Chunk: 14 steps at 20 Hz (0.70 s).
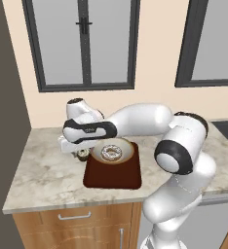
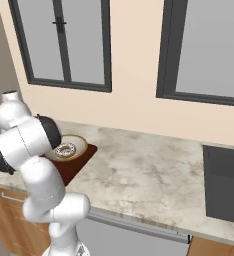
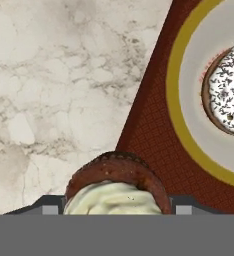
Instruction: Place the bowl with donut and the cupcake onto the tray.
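While the left base view shows the bowl with its donut on the tray, the hand view brings the cupcake close, flanked by the tool, jaws wide on either side. Whether it is lifted or resting at the tray's edge on the worktop, I cannot tell.

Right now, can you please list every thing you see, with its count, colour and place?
tray: one, dark reddish-brown, on the counter's left part.
bowl: one, cream inside with golden rim, on the tray.
donut: one, white glaze with dark speckles, in the bowl.
cupcake: one, brown base with cream top, between the hand's fingers, at the tray's left edge.
counter: one, beige marble.
sink: one, black, at the counter's right end.
windows: two, dark frames, on the wall.
hand: one, white, low beside the bowl.
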Available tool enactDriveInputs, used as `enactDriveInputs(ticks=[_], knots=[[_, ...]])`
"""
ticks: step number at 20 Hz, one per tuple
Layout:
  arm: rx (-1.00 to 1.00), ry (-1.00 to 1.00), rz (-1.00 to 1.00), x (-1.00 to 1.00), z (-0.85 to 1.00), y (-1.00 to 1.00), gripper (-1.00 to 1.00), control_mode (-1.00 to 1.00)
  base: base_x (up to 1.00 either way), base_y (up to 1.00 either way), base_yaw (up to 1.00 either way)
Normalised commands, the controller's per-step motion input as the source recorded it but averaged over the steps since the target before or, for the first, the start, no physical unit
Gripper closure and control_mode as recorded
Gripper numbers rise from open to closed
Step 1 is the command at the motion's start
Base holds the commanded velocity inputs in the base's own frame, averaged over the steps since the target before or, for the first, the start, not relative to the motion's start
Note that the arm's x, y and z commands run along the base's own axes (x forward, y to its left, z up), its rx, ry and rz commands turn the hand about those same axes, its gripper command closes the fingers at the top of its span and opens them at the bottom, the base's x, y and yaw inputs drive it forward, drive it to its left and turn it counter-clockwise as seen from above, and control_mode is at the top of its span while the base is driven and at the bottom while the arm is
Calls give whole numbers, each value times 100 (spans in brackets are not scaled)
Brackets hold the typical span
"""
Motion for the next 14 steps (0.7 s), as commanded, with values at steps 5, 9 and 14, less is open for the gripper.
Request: enactDriveInputs(ticks=[5, 9, 14], knots=[[0, -1, 0, -58, 0, -40, 100, -100, 0, 0, 0], [0, -4, 0, -27, 0, -25, 100, -100, 0, 0, 0], [0, 4, 0, 1, -39, -31, 100, -100, 0, 0, 0]])
